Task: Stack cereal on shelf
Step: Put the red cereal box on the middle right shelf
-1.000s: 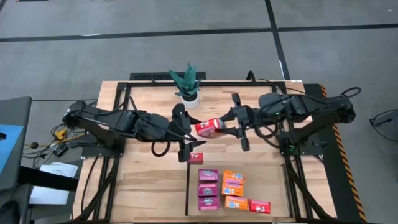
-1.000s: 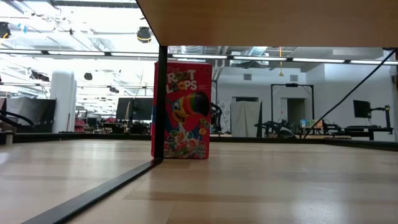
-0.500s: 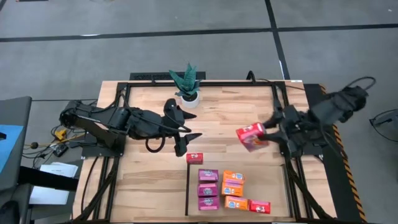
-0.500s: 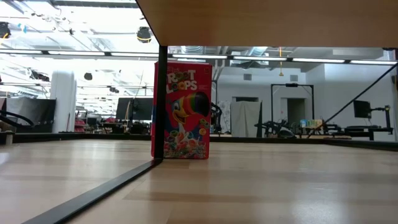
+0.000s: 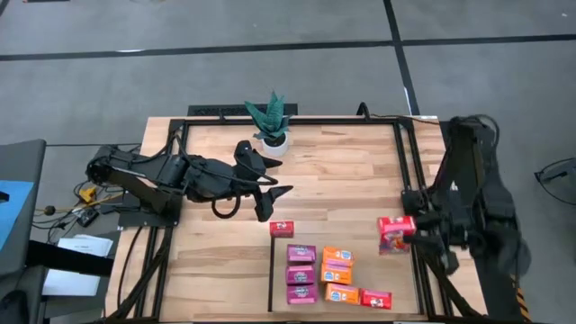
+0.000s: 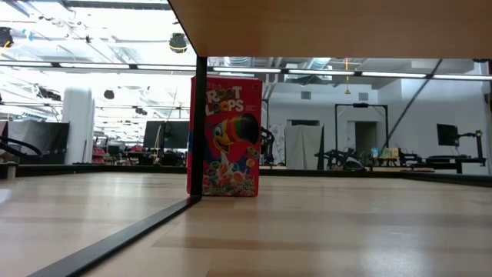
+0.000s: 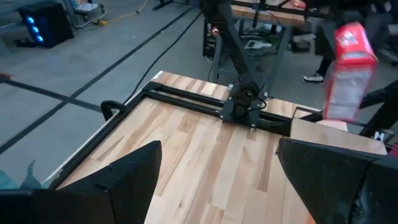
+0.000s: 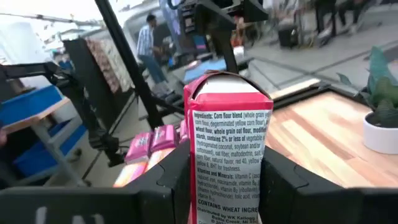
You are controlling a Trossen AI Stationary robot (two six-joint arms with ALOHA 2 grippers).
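— Spanning the worktop [image 5: 225, 261], what's the shelf [image 5: 396, 270] for?

— It takes the cereal boxes [image 5: 324, 274], sorted in colour columns. Right pincer [image 5: 407, 232] clasps a red box [image 5: 395, 234] above its right edge, likely bound for the red column.

— And the left pincer [image 5: 274, 200]?

— Spread wide, empty, near the plant [image 5: 269, 117].
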